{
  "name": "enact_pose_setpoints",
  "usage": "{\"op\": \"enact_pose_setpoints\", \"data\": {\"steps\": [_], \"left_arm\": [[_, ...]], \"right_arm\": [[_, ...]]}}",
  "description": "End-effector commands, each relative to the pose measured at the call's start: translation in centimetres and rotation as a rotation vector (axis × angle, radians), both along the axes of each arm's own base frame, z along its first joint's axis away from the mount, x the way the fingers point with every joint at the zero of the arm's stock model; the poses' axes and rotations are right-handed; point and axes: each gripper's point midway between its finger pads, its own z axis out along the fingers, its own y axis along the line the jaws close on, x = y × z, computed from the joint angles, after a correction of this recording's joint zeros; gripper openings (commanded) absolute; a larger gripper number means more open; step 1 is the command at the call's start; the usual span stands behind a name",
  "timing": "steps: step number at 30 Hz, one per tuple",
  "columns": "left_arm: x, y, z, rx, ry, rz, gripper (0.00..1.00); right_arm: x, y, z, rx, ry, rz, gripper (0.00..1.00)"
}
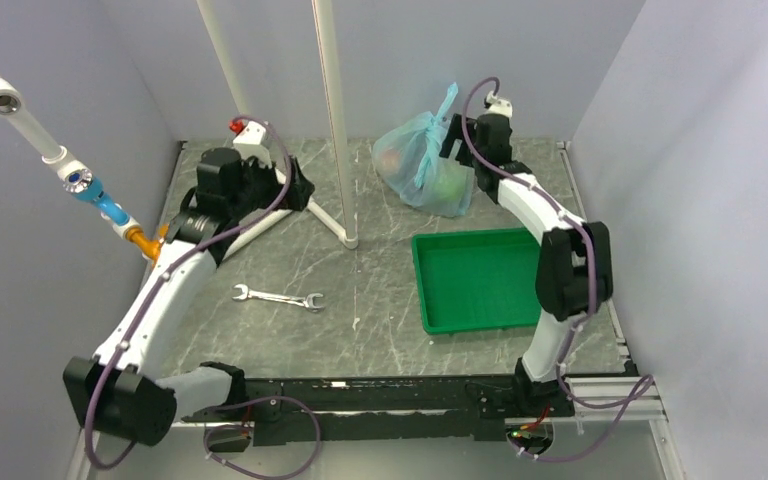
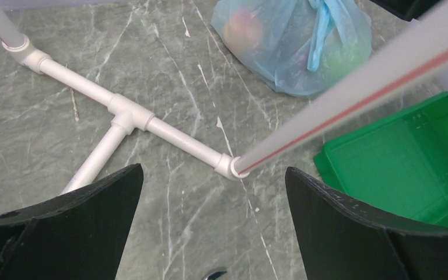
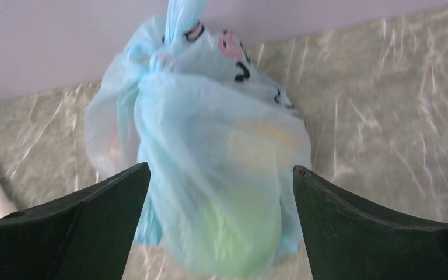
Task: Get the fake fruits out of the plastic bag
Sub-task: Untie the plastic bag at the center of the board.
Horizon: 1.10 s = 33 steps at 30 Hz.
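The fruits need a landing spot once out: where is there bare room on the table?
Free: inside the green tray, and the tabletop between wrench and tray. Crowded: the back, just right of the middle, where the plastic bag sits by the right fingers, and around the pipe stand.

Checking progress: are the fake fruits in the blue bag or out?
In. The fake fruits show through the plastic bag, its handles gathered on top; the green tray holds nothing.

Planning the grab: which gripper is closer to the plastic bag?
The right gripper, open right at the plastic bag; the left gripper hovers away near the pipe stand.
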Motion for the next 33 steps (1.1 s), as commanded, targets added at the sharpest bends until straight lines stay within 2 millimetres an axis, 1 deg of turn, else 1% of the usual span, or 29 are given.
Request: {"op": "enact_pose_setpoints", "data": {"steps": [1, 2, 4, 7, 8, 10, 13, 14, 16, 18, 21, 25, 27, 31, 32, 33], "left_arm": [[3.0, -0.4, 2.3, -0.059, -0.015, 0.054, 0.99], [3.6, -0.2, 2.4, -0.065, -0.014, 0.068, 0.99], [4.7, -0.2, 2.6, -0.098, -0.011, 0.063, 0.99], [6.3, -0.6, 2.1, -0.144, 0.022, 0.032, 0.99], [6.8, -0.7, 1.6, -0.146, 0.038, 0.022, 0.99], [7.5, -1.0, 0.1, -0.136, 0.078, 0.003, 0.99], [7.6, -1.4, -1.9, -0.110, 0.106, -0.039, 0.99], [7.5, -1.4, -2.6, -0.102, 0.114, -0.046, 0.99], [7.3, -1.2, -3.5, -0.089, 0.134, -0.043, 0.99], [7.0, -1.0, -3.6, -0.071, 0.141, -0.036, 0.99], [6.3, -0.7, -3.1, -0.077, 0.122, -0.026, 0.99], [5.3, -0.5, -2.8, -0.069, 0.108, -0.013, 0.99], [5.0, -0.5, -2.5, -0.053, 0.086, -0.012, 0.99], [4.6, -0.7, -1.9, -0.027, 0.068, -0.013, 0.99], [4.5, -0.6, -1.9, -0.015, 0.063, -0.009, 0.99], [4.4, -0.6, -2.0, -0.002, 0.058, -0.003, 0.99]], "right_arm": [[4.2, 1.1, 1.8, -0.044, -0.071, 0.066, 0.95], [4.9, 1.4, 2.5, -0.056, -0.089, 0.085, 0.95], [5.9, 2.2, 2.7, -0.085, -0.110, 0.133, 0.95], [7.8, 3.0, 1.4, -0.128, -0.091, 0.179, 0.98], [8.2, 3.5, 1.1, -0.134, -0.084, 0.204, 0.99], [9.2, 3.7, 0.4, -0.144, -0.074, 0.214, 1.00], [10.4, 4.3, -0.6, -0.151, -0.080, 0.237, 0.99], [10.6, 4.8, -1.0, -0.150, -0.079, 0.259, 0.97], [10.8, 6.0, -1.2, -0.139, -0.087, 0.310, 0.91], [10.4, 7.5, -1.5, -0.123, -0.090, 0.363, 0.85], [9.4, 9.3, -1.7, -0.120, -0.076, 0.426, 0.77], [7.4, 11.1, -2.0, -0.139, -0.063, 0.478, 0.64], [6.6, 12.0, -2.1, -0.142, -0.064, 0.501, 0.54], [5.7, 13.1, -2.2, -0.133, -0.051, 0.542, 0.28], [5.6, 13.2, -2.1, -0.129, -0.050, 0.554, 0.25], [5.6, 13.4, -1.9, -0.127, -0.050, 0.558, 0.24]]}}
